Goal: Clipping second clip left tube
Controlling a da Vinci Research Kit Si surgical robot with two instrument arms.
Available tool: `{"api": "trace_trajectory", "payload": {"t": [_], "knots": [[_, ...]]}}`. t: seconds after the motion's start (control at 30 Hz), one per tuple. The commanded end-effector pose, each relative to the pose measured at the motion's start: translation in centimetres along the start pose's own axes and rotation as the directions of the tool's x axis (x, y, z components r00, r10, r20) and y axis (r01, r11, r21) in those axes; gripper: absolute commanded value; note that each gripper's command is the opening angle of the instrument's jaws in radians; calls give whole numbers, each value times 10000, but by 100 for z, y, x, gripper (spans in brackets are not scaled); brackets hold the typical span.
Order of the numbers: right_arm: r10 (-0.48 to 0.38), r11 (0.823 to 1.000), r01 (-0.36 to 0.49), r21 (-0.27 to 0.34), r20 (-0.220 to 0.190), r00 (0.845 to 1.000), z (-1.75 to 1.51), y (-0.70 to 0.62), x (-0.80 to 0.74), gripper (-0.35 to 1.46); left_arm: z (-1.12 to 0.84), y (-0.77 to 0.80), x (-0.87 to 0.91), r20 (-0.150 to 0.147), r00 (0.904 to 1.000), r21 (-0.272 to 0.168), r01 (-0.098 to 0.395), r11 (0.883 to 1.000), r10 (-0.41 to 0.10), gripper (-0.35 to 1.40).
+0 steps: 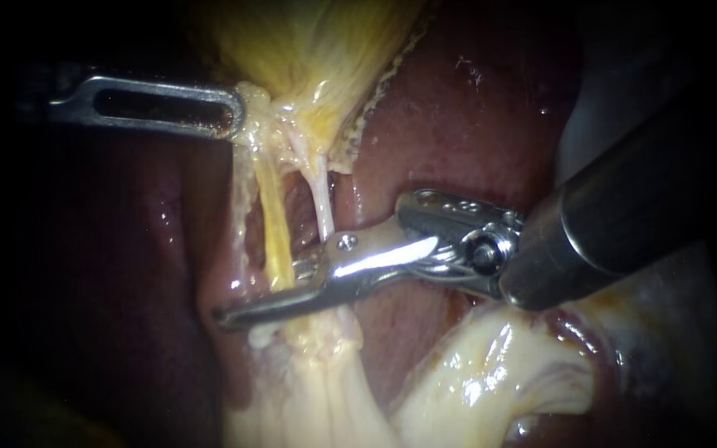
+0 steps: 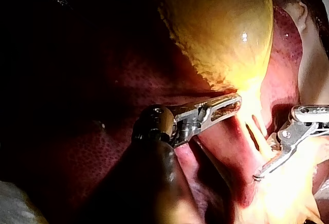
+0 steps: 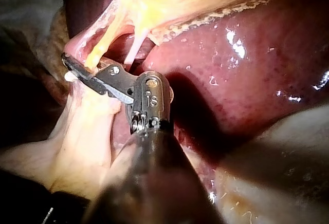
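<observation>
The left tube is a thin yellow strand, stretched nearly upright under the gallbladder. It lies just left of a paler tube. Its near end is crossed by the right instrument.

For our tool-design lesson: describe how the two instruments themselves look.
Left instrument: a silver jaw, long and round-ended, with an oval slot, on a dark shaft. Right instrument: a dark shaft, a silver hinged wrist with round pins, tapering to a thin silver tip.
</observation>
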Motion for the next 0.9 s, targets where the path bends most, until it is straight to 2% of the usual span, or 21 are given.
{"api": "trace_trajectory", "payload": {"t": [0.03, 0.07, 0.1, 0.17, 0.23, 0.33, 0.47, 0.63, 0.77, 0.9], "knots": [[-1, 10000, 1, -4, 1, 10000, 0, 0, 0, -22, 0, 0, 0, 1, 10000, -4, -1, 10000, 1, -35], [-1, 10000, 1, -2, 2, 10000, 0, 0, 0, -15, 0, 0, 0, 1, 10000, -5, -1, 10000, 1, -35], [0, 10000, 0, -54, -27, 10000, 0, 0, 0, 2, 0, 0, 0, 1, 10000, -5, -1, 10000, 1, -35], [-9, 9981, -12, -612, -331, 9995, 2, 2, -1, 35, 0, 0, 0, 2, 10000, -6, -2, 10000, 2, -35], [-23, 9934, -37, -1149, -524, 9986, 5, 7, 0, 46, 1, 0, 0, 2, 10000, -7, -1, 10000, 1, -35], [-84, 9830, -26, -1834, -592, 9982, 4, 14, 1, 50, 1, 0, 0, 2, 10000, -7, -2, 10000, 2, -35], [-49, 9779, -64, -2089, -534, 9986, -4, 19, -1, 50, 1, 0, 1, -12, 10000, 20, -5, 10000, 5, -35], [55, 9599, 29, -2802, 294, 9996, -17, 29, -9, 50, 1, 0, 1, -12, 10000, 19, -8, 10000, 8, -35], [48, 9522, 128, -3051, 568, 9984, -28, 40, -23, 50, 1, 0, 2, -11, 10000, 18, -10, 10000, 10, -35], [44, 9480, 223, -3176, 831, 9965, -33, 44, -34, 50, 1, 0, 2, -11, 10000, 18, -12, 10000, 12, -35]]}}
